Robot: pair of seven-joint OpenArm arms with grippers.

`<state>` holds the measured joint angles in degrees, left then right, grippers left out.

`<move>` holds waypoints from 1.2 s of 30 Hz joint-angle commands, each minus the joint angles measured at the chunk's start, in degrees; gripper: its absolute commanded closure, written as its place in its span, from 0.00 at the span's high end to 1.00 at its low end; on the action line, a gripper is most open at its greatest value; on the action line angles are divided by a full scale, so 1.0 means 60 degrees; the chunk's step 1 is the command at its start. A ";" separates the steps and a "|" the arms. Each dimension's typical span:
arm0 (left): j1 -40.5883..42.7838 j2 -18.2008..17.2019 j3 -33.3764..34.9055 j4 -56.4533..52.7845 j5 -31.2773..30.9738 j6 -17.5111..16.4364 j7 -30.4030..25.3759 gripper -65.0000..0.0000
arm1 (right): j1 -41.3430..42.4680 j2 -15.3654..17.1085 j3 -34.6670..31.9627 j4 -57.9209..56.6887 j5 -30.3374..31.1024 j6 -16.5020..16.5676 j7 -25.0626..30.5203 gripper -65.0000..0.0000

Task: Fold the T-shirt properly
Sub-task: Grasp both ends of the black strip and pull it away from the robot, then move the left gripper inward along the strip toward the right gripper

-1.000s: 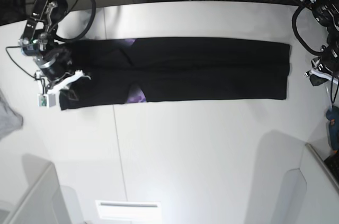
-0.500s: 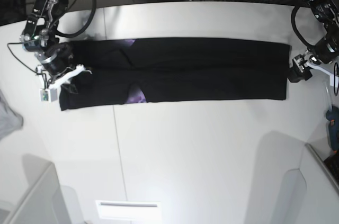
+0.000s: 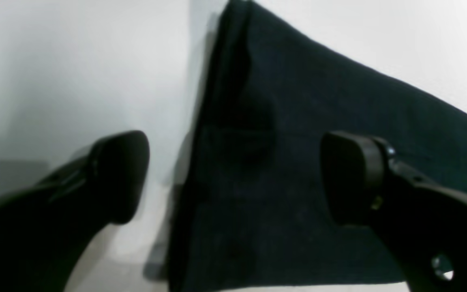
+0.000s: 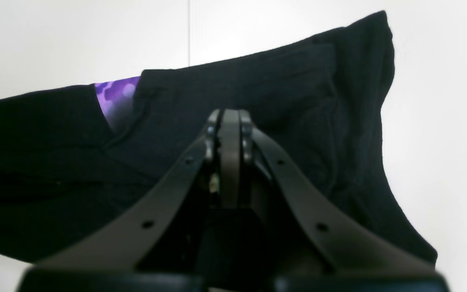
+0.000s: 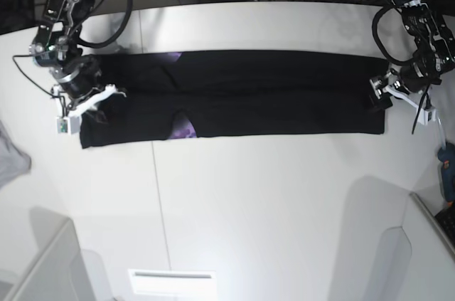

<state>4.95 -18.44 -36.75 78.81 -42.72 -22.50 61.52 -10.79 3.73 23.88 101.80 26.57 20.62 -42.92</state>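
The T-shirt (image 5: 234, 94) lies as a long black band across the far half of the white surface (image 5: 249, 201), folded in lengthwise, with a scrap of purple print (image 5: 183, 129) peeking out along its near edge and another sliver at the far edge.

Over on the base view's right, the left tool (image 5: 379, 92) sits at the band's end. From its wrist camera the two dark pads are spread wide: one pad (image 3: 120, 174) over bare white, the other (image 3: 351, 178) over black cloth, and the shirt's folded edge (image 3: 201, 162) runs up between them. Nothing is pinched there; whether the pads touch the cloth cannot be told.

On the base view's left, the right tool (image 5: 99, 98) is at the other end of the band. Its wrist view shows the fingers (image 4: 230, 134) pressed together into a single narrow line, well above the black fabric. Cloth bunches and creases below them, with purple print (image 4: 116, 99) showing beside a fold. No fabric is caught between the fingers.

A grey cloth (image 5: 11, 159) pokes in at the left border, well apart from the shirt.
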 commanded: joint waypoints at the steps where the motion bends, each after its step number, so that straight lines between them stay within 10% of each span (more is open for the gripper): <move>1: 0.0003 -0.0099 -0.0006 0.0001 0.0021 0.0065 0.0172 0.95 | 0.0105 0.0090 0.0028 0.0198 0.0136 0.0087 0.0230 0.00; 6: 0.0003 -0.0085 -0.0006 0.0001 0.0021 0.0065 0.0172 0.55 | 0.0105 0.0075 0.0028 0.0198 0.0136 0.0087 0.0244 0.00; 17: -0.0012 -0.0114 -0.0021 -0.0687 0.0021 0.0021 0.0070 0.00 | 0.0091 0.0075 0.0042 0.0198 0.0136 0.0087 0.0244 0.00; 36: 0.0486 -0.0275 -0.0710 0.0529 0.1222 0.0007 -0.1674 0.00 | -0.0393 0.0060 0.0042 0.0931 0.0136 0.0087 0.0215 0.00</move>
<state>8.73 -18.85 -40.77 80.86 -34.17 -22.02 52.73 -13.41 3.60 23.88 106.13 26.74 20.62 -42.94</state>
